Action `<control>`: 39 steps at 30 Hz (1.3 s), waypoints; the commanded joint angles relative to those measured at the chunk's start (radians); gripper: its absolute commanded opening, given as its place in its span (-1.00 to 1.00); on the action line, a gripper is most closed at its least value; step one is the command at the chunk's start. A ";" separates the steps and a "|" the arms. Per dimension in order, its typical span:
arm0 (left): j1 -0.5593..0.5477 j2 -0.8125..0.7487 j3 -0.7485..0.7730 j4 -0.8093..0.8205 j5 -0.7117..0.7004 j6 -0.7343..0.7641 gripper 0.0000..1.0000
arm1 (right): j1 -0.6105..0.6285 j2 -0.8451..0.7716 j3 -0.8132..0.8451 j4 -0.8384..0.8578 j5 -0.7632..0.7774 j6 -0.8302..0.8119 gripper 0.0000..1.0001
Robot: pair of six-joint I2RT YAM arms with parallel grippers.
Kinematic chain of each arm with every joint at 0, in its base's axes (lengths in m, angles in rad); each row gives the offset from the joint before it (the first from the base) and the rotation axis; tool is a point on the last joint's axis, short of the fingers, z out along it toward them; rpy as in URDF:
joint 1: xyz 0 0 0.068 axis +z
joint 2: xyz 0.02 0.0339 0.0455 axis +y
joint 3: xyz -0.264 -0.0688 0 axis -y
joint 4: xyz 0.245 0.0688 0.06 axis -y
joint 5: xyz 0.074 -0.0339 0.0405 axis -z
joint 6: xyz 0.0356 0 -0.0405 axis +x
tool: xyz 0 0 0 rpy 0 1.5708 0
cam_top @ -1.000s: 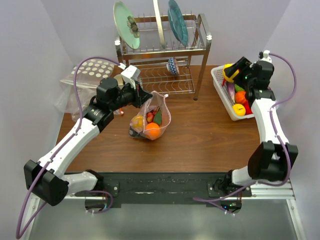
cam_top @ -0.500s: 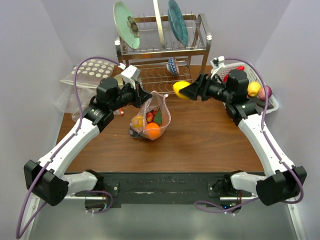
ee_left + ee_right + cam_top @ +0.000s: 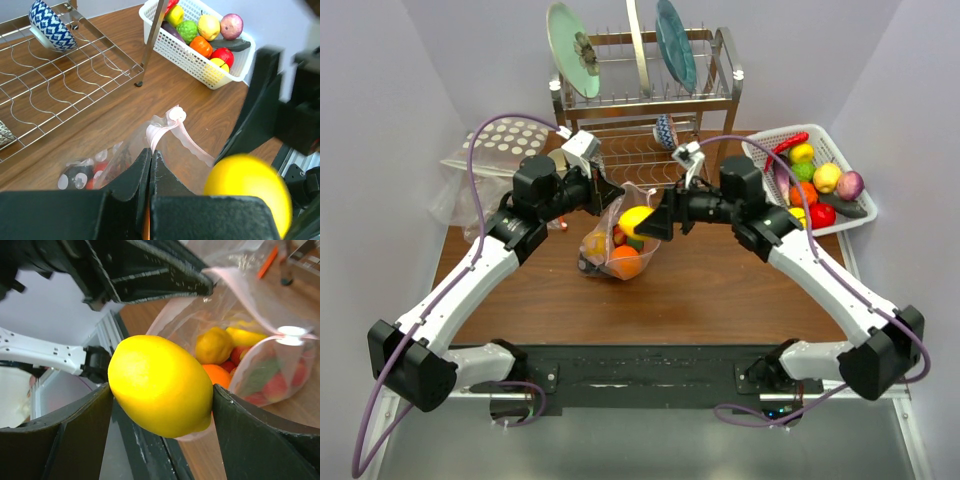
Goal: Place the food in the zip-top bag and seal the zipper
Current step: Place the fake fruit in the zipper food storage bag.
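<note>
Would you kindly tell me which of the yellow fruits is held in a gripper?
The lemon clamped in the right gripper, by the zip-top bag's mouth; the others lie loose inside the bag or in the white basket.

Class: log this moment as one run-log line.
left pincer grips bag rim | right pincer holds lemon over bag | zipper open

The right fingers (image 3: 661,222) have swung from the basket (image 3: 760,168) at the tabletop's right rear corner toward its middle, carrying a lemon (image 3: 636,219). The lemon now hangs at the mouth of the bag (image 3: 618,250). The basket has turned and now lies more crosswise.
</note>
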 commanded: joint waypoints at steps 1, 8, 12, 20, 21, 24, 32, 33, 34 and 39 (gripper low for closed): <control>0.006 -0.024 0.028 0.036 -0.012 0.014 -1.00 | 0.053 0.050 0.061 -0.005 0.061 -0.043 0.31; 0.006 -0.024 0.028 0.035 -0.009 0.014 -1.00 | 0.086 0.085 0.110 -0.019 0.130 -0.057 0.73; 0.006 -0.027 0.029 0.035 -0.009 0.014 -1.00 | 0.089 0.078 0.116 -0.029 0.172 -0.057 0.97; 0.006 -0.030 0.030 0.035 -0.011 0.014 -1.00 | 0.091 0.004 0.142 -0.143 0.347 -0.086 0.83; 0.006 -0.029 0.030 0.035 -0.011 0.014 -1.00 | 0.091 0.004 0.154 -0.210 0.406 -0.092 0.77; 0.006 -0.030 0.030 0.032 -0.016 0.014 -1.00 | 0.094 0.006 0.186 -0.330 0.471 -0.111 0.55; 0.006 -0.029 0.028 0.035 -0.017 0.014 -1.00 | 0.112 0.009 0.113 -0.358 0.436 -0.102 0.22; 0.006 -0.027 0.028 0.033 -0.019 0.012 -1.00 | 0.114 0.015 0.110 -0.355 0.433 -0.102 0.19; 0.006 -0.027 0.028 0.035 -0.017 0.014 -1.00 | 0.117 0.023 0.107 -0.355 0.433 -0.100 0.17; 0.006 -0.027 0.028 0.033 -0.020 0.015 -1.00 | 0.122 0.070 0.116 -0.377 0.398 -0.105 -0.27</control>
